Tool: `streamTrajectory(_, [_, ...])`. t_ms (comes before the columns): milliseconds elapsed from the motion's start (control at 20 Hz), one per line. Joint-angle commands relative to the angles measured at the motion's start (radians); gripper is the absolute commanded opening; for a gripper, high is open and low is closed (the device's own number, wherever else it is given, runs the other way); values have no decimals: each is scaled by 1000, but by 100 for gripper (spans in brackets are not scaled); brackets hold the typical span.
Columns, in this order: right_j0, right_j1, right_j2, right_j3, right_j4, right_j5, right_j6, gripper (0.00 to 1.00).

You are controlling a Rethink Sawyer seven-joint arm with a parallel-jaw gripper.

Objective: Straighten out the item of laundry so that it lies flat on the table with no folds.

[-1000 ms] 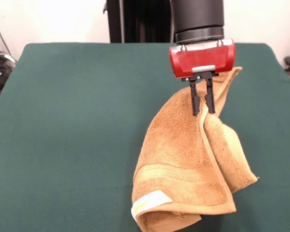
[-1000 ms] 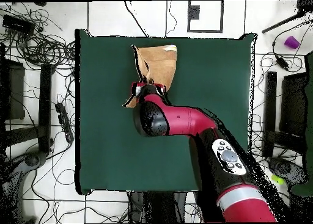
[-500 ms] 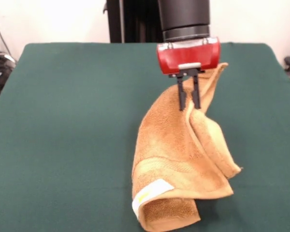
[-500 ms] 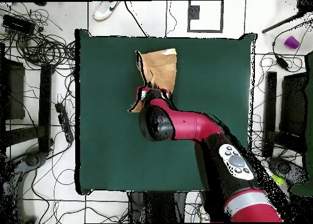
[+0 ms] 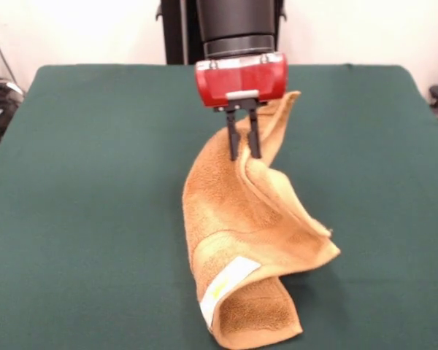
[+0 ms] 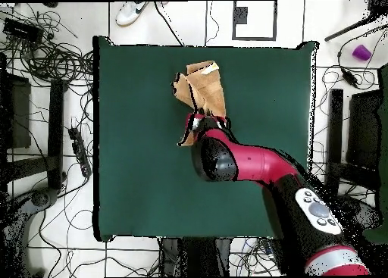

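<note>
Pincer (image 5: 244, 155): hanging from the red wrist block, its two black fingers drawn close together and pinching a raised fold of the towel.
Towel (image 5: 237, 240): golden-orange, hanging lifted at the pinched fold and trailing downward onto the bench; its lower end is lying curled and doubled over, with the white tag (image 5: 226, 286) showing at the near corner.
Towel, overhead view: a crumpled shape (image 6: 203, 89) sitting toward the far edge of the bench from the robot's base, with the arm (image 6: 250, 163) reaching over its near end.
Bench (image 5: 95, 182): dark green, with wide bare cloth on every side of the towel but the far one, where only a narrow strip is showing.
Key relation: the towel's long axis is running from the pincer away from the robot's base, so the loose bulk is lying beyond the pinch, not under it.
Judgement: the towel is looking far from flat; drawing the pinched end back along that axis would probably be pulling the folds out.
</note>
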Motion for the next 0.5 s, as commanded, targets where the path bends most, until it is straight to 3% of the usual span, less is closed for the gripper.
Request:
streamTrajectory(50, [-43,52,160,93,-69,28,64,0])
streamTrajectory(500, [-144,96,255,101,-135,28,58,0])
